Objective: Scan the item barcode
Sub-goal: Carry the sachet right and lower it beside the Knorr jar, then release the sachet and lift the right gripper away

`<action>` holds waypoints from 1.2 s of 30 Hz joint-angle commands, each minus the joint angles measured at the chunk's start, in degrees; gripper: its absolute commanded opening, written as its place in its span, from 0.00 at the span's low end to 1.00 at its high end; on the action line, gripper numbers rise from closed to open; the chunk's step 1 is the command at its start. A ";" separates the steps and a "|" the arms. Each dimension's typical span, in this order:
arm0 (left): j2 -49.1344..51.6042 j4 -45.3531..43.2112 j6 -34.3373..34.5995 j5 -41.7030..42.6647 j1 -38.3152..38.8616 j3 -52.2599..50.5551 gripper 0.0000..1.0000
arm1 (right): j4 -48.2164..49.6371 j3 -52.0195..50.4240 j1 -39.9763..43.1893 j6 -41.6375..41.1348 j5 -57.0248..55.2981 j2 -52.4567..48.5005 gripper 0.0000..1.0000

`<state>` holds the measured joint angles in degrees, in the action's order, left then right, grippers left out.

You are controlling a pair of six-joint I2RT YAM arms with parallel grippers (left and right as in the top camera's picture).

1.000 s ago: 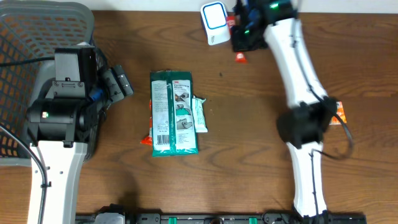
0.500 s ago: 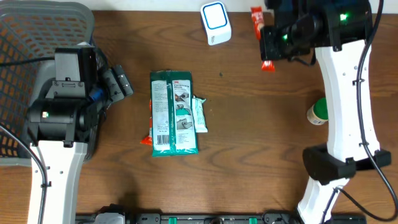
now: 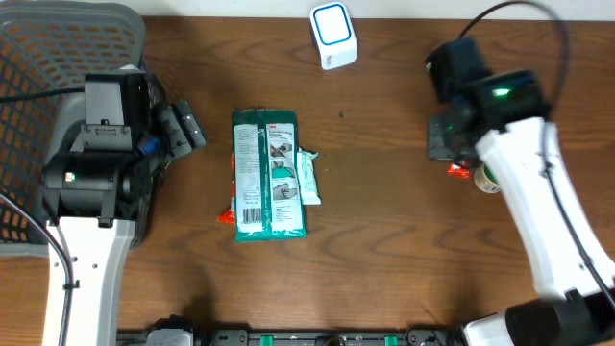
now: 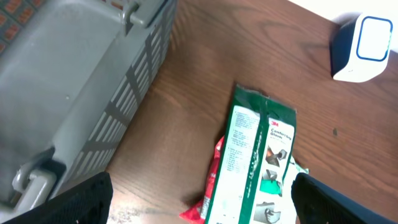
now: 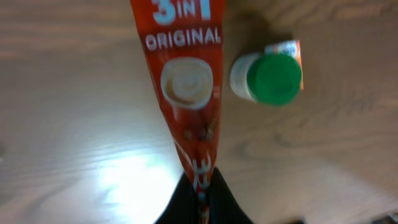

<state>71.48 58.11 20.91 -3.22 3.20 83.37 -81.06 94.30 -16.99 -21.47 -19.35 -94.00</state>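
- Basket (image 3: 38,58), gray with slatted walls, stood at the far left of the table (image 3: 384,250), partly beneath the left arm.
- Left gripper (image 3: 181,127) hovered just right of the basket. Its jaws were spread wide with nothing between them. In the left wrist view its dark fingertips (image 4: 87,199) sat at the two bottom corners, well apart.
- Green package (image 3: 269,173) lay flat near the middle of the table, its long side running toward and away from the robot. Neither arm touched it.
- Red wrapper (image 3: 226,217) peeked out from under the lower left corner of the green package. A small white-and-green packet (image 3: 309,178) lay against the package's right edge.
- Scanner (image 3: 333,35), white with a blue-ringed face, stood at the far edge of the table, beyond the green package and a little to its right.
- Right gripper (image 5: 200,190) was over the right part of the table, well apart from the scanner. It was pinched tight on one end of the sachet.
- Sachet (image 5: 186,93), red and printed "3 IN 1 ORIGINAL", was held above the wood and reached away from the fingers. From overhead only a small red tip showed below the wrist.
- Bottle (image 5: 267,78) with a green cap stood upright just right of the sachet, not touching it.
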 commanded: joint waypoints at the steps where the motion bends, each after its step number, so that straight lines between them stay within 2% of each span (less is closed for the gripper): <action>1: 0.00 0.15 -0.74 -0.48 -0.20 0.44 0.92 | 8.04 -10.36 0.15 2.19 -10.21 -1.77 0.01; 6: 0.00 0.15 -0.74 -0.48 -0.20 0.44 0.91 | 24.35 -22.58 1.05 3.34 -20.39 -2.91 0.01; 9: 0.00 0.15 -0.74 -0.48 -0.20 0.44 0.91 | 30.80 -26.99 1.75 3.48 -22.38 -2.91 0.01; 21: 0.00 0.15 -0.74 -0.48 -0.20 0.44 0.91 | 50.45 -39.19 2.56 8.96 -21.92 -2.91 0.01; 29: 0.00 0.15 -0.74 -0.48 -0.20 0.44 0.91 | 57.77 -44.26 4.35 11.52 -21.88 -2.91 0.02; 31: 0.00 0.15 -0.74 -0.48 -0.20 0.44 0.92 | 58.34 -44.52 4.79 11.52 -21.16 -2.91 0.13; 35: 0.00 0.15 -0.74 -0.48 -0.20 0.44 0.91 | 58.99 -44.50 5.03 11.54 -20.37 -2.91 0.59; 36: 0.00 0.15 -0.74 -0.48 -0.20 0.44 0.91 | 59.19 -44.50 5.01 11.54 -20.31 -2.91 0.64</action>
<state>71.48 58.13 20.91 -3.20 3.20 83.37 -22.35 50.11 -12.38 -10.11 -39.22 -97.45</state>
